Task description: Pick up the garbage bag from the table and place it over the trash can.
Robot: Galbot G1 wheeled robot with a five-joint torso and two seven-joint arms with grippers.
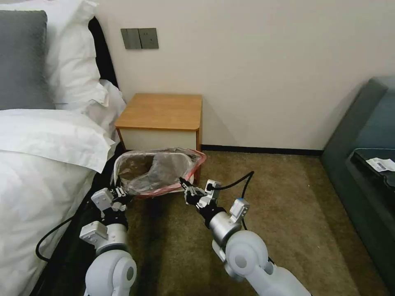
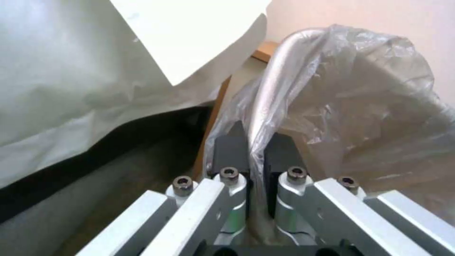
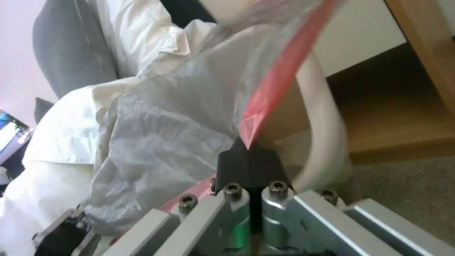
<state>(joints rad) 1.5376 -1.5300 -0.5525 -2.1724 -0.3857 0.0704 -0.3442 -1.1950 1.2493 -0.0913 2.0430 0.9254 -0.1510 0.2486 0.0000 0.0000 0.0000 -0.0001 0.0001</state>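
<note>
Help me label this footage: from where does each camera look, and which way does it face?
Head view: from the robot's head, forward and down at the table, the garbage bag and both arms, left gripper, right gripper.
Left wrist view: from the left wrist, along the left gripper pinching the garbage bag, bed linen beside.
Right wrist view: from the right wrist, along the right gripper shut on the bag's red band, the trash can rim behind.
Shared: all three show the bag.
</note>
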